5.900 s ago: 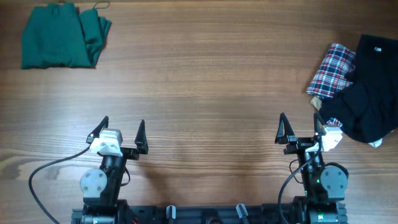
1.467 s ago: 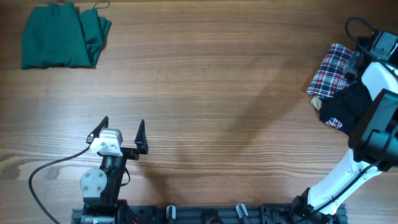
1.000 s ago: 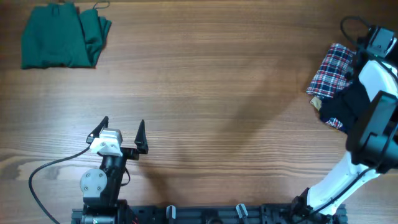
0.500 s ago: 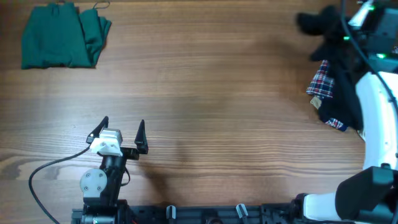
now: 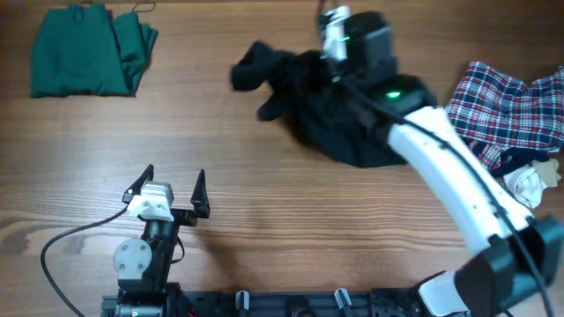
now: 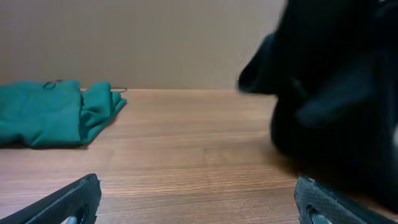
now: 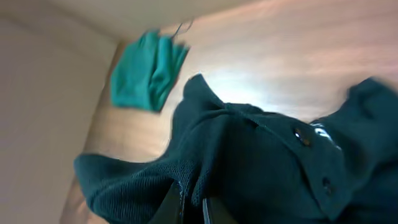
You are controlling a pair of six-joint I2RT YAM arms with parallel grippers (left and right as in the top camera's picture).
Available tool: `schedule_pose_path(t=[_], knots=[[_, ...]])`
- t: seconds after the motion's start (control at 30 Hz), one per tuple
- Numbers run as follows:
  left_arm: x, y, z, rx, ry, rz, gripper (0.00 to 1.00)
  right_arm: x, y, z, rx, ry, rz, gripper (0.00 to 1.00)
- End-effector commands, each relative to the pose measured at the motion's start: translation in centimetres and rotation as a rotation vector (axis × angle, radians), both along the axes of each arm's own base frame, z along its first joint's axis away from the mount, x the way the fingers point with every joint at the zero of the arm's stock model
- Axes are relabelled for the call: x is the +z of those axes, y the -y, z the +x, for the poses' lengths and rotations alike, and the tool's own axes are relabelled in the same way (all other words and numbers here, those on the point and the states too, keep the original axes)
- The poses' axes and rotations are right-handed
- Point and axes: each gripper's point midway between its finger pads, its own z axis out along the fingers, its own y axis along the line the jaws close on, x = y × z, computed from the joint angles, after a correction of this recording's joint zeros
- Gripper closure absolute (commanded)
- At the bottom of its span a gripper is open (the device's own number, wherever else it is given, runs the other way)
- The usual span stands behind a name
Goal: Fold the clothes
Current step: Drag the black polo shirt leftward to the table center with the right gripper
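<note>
A dark knit shirt with buttons (image 5: pixel 330 114) hangs bunched over the table's middle back, a sleeve trailing left. My right gripper (image 7: pixel 194 206) is shut on a fold of this dark shirt (image 7: pixel 267 168), and in the overhead view the wrist sits over its top edge. A folded green garment (image 5: pixel 86 51) lies at the far left corner, and the right wrist view catches that green garment (image 7: pixel 146 70) too. A plaid shirt (image 5: pixel 511 101) lies crumpled at the right edge. My left gripper (image 5: pixel 172 187) rests open near the front edge, nothing between its fingers (image 6: pixel 68 199).
A small white cloth item (image 5: pixel 527 183) lies beside the plaid shirt. In the left wrist view the dark shirt (image 6: pixel 339 93) fills the right side and the green garment (image 6: pixel 53 113) lies at the left. The right arm (image 5: pixel 449 185) stretches diagonally across the table's right half.
My right arm has swung left from the pile at the right edge to mid-table, carrying the dark shirt with it. The plaid shirt is now uncovered. The left arm stayed still.
</note>
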Motion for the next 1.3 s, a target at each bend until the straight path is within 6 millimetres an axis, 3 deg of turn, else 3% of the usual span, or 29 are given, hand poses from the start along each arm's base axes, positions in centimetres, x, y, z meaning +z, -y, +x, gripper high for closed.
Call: schedule_pose_path(t=[0.0, 0.03, 0.07, 0.13, 0.27, 0.37, 0.57, 0.7, 0.83, 0.97, 1.0, 1.13, 1.27], knots=[[-0.2, -0.1, 0.0, 0.006, -0.004, -0.009, 0.00, -3.5, -5.0, -1.2, 0.038, -0.129, 0.053, 0.82], [-0.2, -0.1, 0.0, 0.006, -0.004, -0.009, 0.00, -4.4, -6.4, -1.7, 0.051, -0.152, 0.059, 0.72], [-0.2, -0.1, 0.0, 0.006, -0.004, -0.009, 0.00, -5.2, -7.7, -2.2, 0.074, -0.157, 0.060, 0.50], [-0.2, -0.1, 0.0, 0.006, -0.004, -0.009, 0.00, -5.9, -9.5, -2.8, 0.108, -0.151, 0.063, 0.26], [-0.2, -0.1, 0.0, 0.006, -0.004, -0.009, 0.00, -5.0, -11.2, -3.2, 0.144, -0.091, 0.086, 0.21], [-0.2, -0.1, 0.0, 0.006, -0.004, -0.009, 0.00, -4.4, -9.9, -1.8, 0.133, -0.046, 0.075, 0.21], [-0.2, -0.1, 0.0, 0.006, -0.004, -0.009, 0.00, -5.7, -0.2, 2.8, -0.047, -0.062, -0.064, 0.27], [-0.2, -0.1, 0.0, 0.006, -0.004, -0.009, 0.00, -9.9, 10.9, 4.1, -0.269, -0.200, -0.295, 0.23], [-0.2, -0.1, 0.0, 0.006, -0.004, -0.009, 0.00, -12.6, 19.0, 2.2, -0.436, -0.371, -0.444, 0.15], [-0.2, -0.1, 0.0, 0.006, -0.004, -0.009, 0.00, -14.0, 25.0, -0.8, -0.536, -0.521, -0.564, 0.09], [-0.2, -0.1, 0.0, 0.006, -0.004, -0.009, 0.00, -14.1, 27.4, -1.6, -0.590, -0.556, -0.618, 0.05], [-0.2, -0.1, 0.0, 0.006, -0.004, -0.009, 0.00, -14.2, 31.5, -2.3, -0.685, -0.603, -0.626, 0.00], [-0.2, -0.1, 0.0, 0.006, -0.004, -0.009, 0.00, -14.3, 32.7, -2.5, -0.679, -0.615, -0.604, 0.00]])
